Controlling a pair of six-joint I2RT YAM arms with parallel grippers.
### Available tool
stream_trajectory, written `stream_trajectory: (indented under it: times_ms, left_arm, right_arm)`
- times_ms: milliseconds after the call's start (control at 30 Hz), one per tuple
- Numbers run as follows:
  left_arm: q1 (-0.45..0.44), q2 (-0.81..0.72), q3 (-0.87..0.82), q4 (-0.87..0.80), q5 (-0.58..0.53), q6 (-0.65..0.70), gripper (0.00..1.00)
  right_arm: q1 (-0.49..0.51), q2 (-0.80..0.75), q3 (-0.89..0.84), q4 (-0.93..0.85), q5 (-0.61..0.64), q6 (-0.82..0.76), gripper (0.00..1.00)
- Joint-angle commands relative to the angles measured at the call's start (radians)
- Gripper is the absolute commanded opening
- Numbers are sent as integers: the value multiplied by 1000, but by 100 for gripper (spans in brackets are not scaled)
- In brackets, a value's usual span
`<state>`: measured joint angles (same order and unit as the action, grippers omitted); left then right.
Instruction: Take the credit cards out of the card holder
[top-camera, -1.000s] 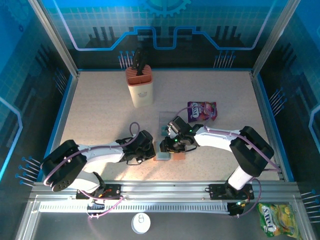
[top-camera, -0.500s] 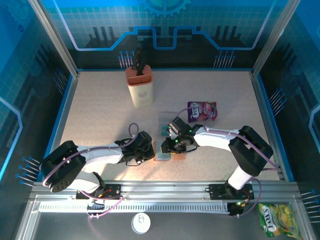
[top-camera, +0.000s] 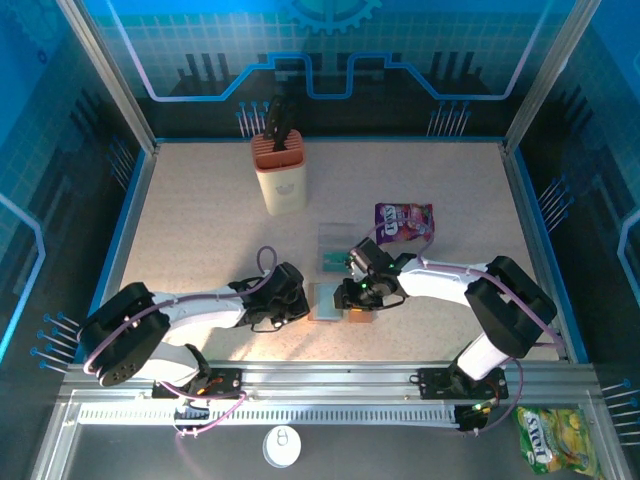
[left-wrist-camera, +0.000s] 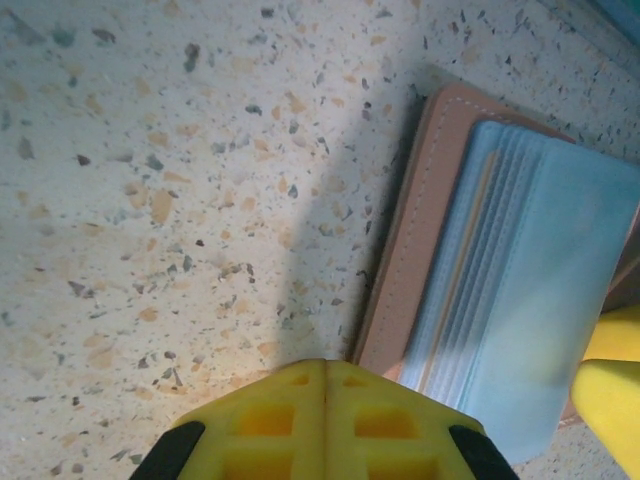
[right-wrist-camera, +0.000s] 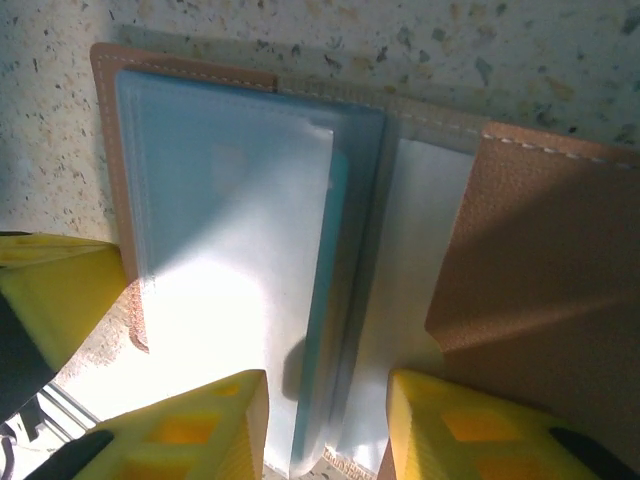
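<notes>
The brown card holder (top-camera: 333, 302) lies open on the table between both arms. Its grey-blue pockets (left-wrist-camera: 520, 290) face up, and a tan-orange card edge (left-wrist-camera: 462, 275) shows among them. My left gripper (left-wrist-camera: 325, 366) is shut and empty, with its tips at the holder's left brown edge (left-wrist-camera: 400, 270). My right gripper (right-wrist-camera: 328, 425) is open above the holder's middle. The teal-tinted edge of the pockets lies between its yellow fingers (right-wrist-camera: 200, 425), touching neither. The holder's right brown flap (right-wrist-camera: 540, 280) lies flat.
A clear plastic box (top-camera: 335, 240) lies just behind the holder, with a small teal piece (top-camera: 330, 263) at its near edge. A purple snack packet (top-camera: 403, 220) is at the back right. A knife block (top-camera: 280, 175) stands at the back. The table rail runs along the near edge.
My right gripper has shifted a little to the right over the holder, uncovering the teal piece by the clear box. The left arm has stayed still.
</notes>
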<state>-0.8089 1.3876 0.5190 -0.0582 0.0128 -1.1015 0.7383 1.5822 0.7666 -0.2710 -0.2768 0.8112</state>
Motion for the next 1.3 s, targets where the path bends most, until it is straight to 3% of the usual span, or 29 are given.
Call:
stream_trajectory:
  times_ms: [0, 300, 800, 1067, 1267]
  left_arm:
    - [-7, -39, 15, -38, 0, -6, 0]
    - [-6, -26, 47, -39, -5, 8, 0]
    - [-6, 109, 104, -55, -8, 49, 0]
    - [-7, 79, 49, -70, -15, 28, 0]
    - [-7, 58, 45, -105, -49, 39, 0]
  right_arm:
    - [-7, -12, -7, -5, -9, -14, 35]
    - [-10, -5, 1, -19, 2, -32, 21]
    - [-10, -104, 28, -92, 58, -45, 30]
    - [-10, -53, 4, 93, -95, 26, 27]
    - [-10, 2, -15, 175, -133, 61, 26]
